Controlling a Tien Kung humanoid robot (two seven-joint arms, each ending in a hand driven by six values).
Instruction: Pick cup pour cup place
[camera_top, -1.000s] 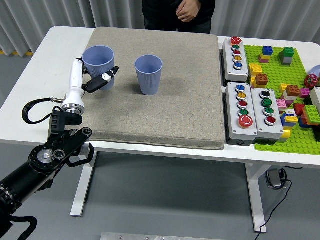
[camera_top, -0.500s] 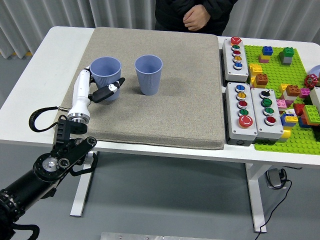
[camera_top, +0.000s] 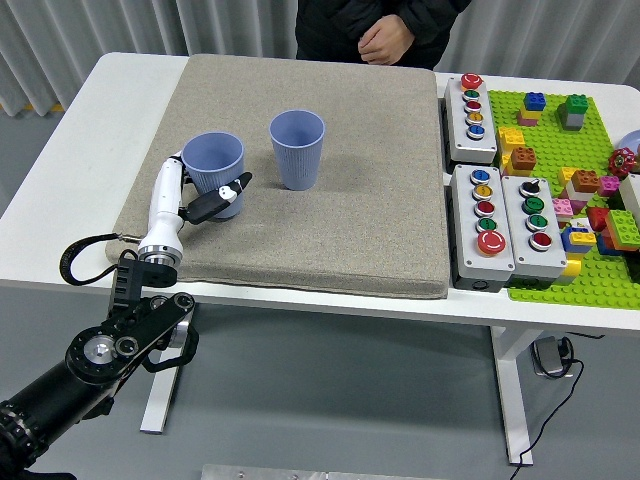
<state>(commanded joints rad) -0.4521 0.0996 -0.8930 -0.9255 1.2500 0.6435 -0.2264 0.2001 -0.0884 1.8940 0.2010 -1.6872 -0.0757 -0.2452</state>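
Two blue-grey plastic cups stand upright on the grey mat (camera_top: 330, 220). The left cup (camera_top: 214, 170) is held by my left hand (camera_top: 205, 195), whose white and black fingers wrap around its lower side. The second cup (camera_top: 298, 148) stands free, about a cup's width to the right of the held one. My left arm comes in from the lower left corner. My right arm is out of view.
Three grey button boxes (camera_top: 485, 215) with coloured buttons sit right of the mat. A green baseplate (camera_top: 580, 180) with several toy bricks lies at the far right. A person in dark clothes stands at the far side, hands (camera_top: 380, 42) clasped near the mat's back edge.
My left hand has carried the left cup toward the table's near side and a little to the right. The second cup has not moved. The person has shifted slightly.
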